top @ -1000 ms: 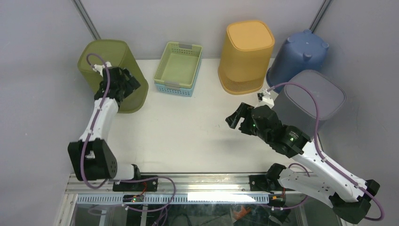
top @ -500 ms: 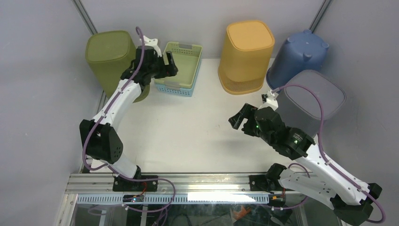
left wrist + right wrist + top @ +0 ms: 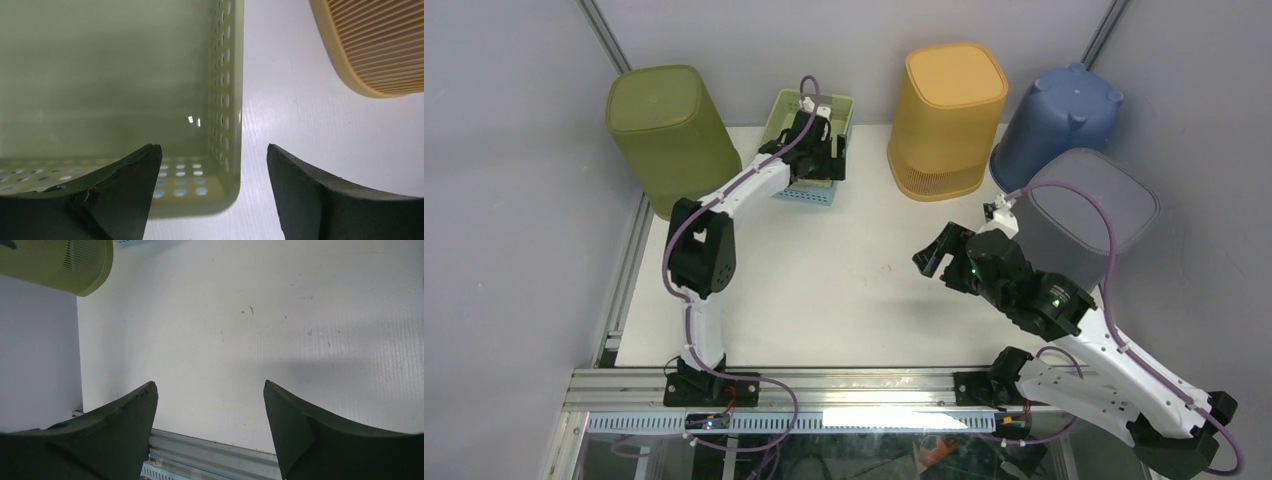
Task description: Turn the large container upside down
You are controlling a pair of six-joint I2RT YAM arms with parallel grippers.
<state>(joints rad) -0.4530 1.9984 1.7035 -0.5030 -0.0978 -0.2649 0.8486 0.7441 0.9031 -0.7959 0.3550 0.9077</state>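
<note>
Olive-green ribbed plastic bin (image 3: 669, 130), upper left of frame, stands mouth down on the white counter (image 3: 824, 290); inversion judged complete. Left gripper (image 3: 214, 160), wide and empty, hovers over a pale green perforated basket (image 3: 227, 100). Right gripper (image 3: 940, 257), centre right, wide and empty. Grasping the basket appears outstanding.

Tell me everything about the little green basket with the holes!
The green basket is a small, shallow rectangular tray of pale green plastic, with rounded corners and rows of round holes in its walls. It sits upright, nothing showing inside, nested in a blue basket at the far side of the table. The left gripper hangs open over one corner, a finger each side of the wall; touching or not, I can't tell.
</note>
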